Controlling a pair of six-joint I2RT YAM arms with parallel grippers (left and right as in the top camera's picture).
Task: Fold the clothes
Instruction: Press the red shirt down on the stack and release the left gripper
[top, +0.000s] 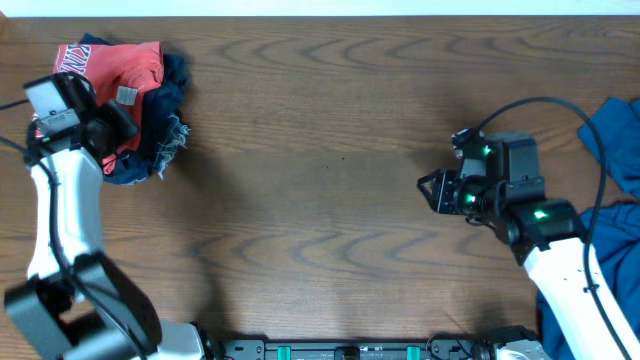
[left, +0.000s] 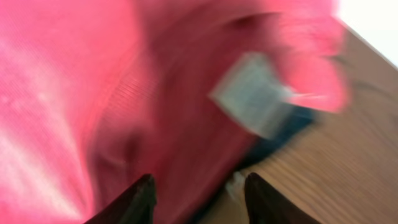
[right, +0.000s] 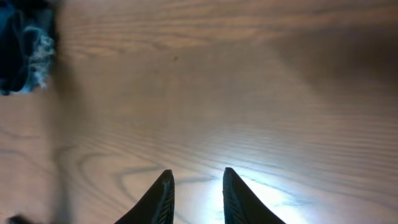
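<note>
The clothes lie bunched at the table's far left: a coral-red T-shirt (top: 112, 62) with white lettering and a white neck label (top: 127, 95) on top of a dark blue frayed garment (top: 165, 120). My left gripper (top: 118, 128) hovers over that pile. In the blurred left wrist view the red shirt (left: 93, 93) and its label (left: 252, 93) fill the frame, and the left gripper (left: 202, 193) is open, jaws apart above the shirt's edge. My right gripper (top: 427, 190) is raised over bare wood at centre right. It (right: 198, 180) is open a little, with nothing between its fingers.
More blue cloth (top: 615, 140) lies at the table's right edge, beside the right arm. The frayed edge of the dark blue garment (right: 25, 50) shows at the top left of the right wrist view. The brown wooden table (top: 320, 120) stretches between the two arms.
</note>
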